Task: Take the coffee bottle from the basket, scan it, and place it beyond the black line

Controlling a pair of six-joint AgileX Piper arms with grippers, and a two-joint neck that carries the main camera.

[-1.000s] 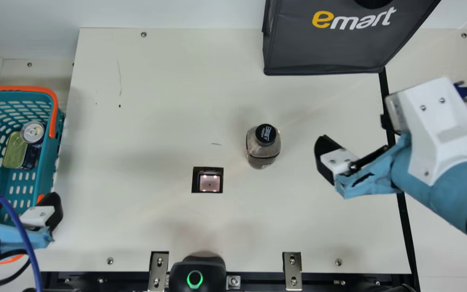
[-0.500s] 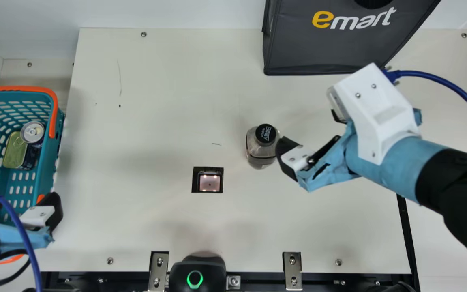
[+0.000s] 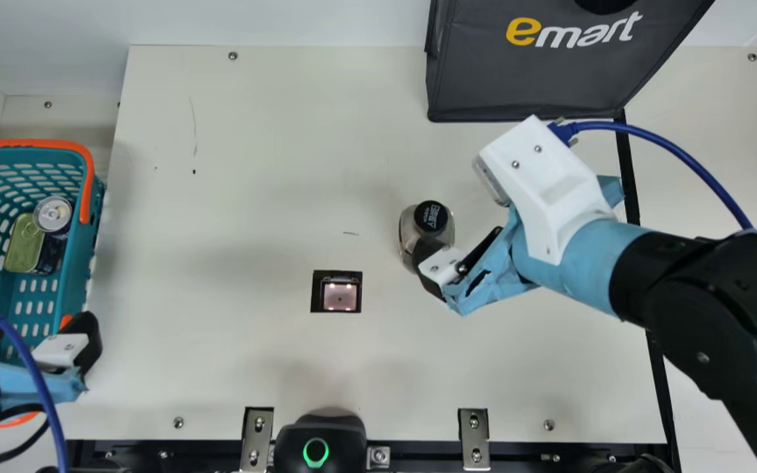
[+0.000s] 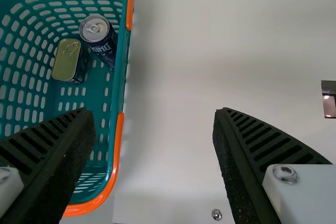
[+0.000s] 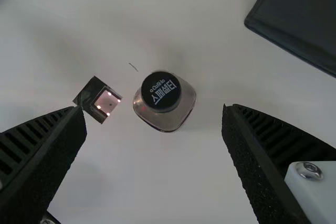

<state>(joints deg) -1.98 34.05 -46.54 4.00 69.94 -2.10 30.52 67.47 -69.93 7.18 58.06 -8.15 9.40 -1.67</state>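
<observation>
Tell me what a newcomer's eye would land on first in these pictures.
Probably the open right gripper lined up with the black-capped coffee bottle, which stands near the middle of the table. Next would come the teal basket with its orange handle at the left, holding two cans, and the big dark shopping bag at the far right of the table.

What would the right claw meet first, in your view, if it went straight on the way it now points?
Most likely the coffee bottle, seen ahead of the open right claw, though the depth is unclear.
</observation>
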